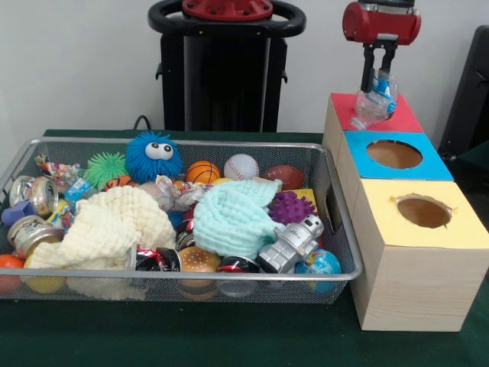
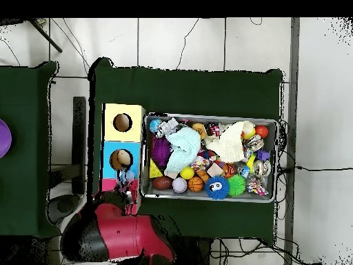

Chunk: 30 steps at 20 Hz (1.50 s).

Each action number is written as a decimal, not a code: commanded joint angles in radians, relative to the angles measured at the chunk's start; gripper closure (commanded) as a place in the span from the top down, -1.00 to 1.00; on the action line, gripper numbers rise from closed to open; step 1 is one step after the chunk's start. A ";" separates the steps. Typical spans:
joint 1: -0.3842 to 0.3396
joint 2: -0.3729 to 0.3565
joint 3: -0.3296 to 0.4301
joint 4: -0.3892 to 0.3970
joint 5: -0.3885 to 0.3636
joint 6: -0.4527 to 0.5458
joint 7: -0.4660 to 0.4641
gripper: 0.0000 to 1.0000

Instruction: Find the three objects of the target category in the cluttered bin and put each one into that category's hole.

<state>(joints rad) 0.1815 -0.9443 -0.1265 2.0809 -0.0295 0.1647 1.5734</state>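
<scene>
Wire bin (image 1: 336, 269) on table (image 1: 229, 336), three-holed box (image 1: 397, 283) just beside it, toys inside bin.

My tool (image 1: 380, 82) covers the red box top (image 1: 405, 118), so I cannot tell whether a hole lies beneath the crumpled clear plastic bottle (image 1: 374, 103) pinched in it. My arm is cut off at twelve o'clock in the front view. In the wire bin (image 1: 183, 273), the cream cloth (image 1: 107, 225) and the mint cloth (image 1: 229, 218) bury whatever lies under them. An orange ball (image 1: 6, 264) at nine o'clock is clipped by the edge. From overhead, my arm hides the red box top.
</scene>
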 commanded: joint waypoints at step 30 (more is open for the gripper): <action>0.027 0.087 -0.021 -0.128 0.103 0.150 0.192 -1.00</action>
<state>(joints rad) 0.2143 -0.9082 -0.1501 2.0391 0.0311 0.1898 1.5734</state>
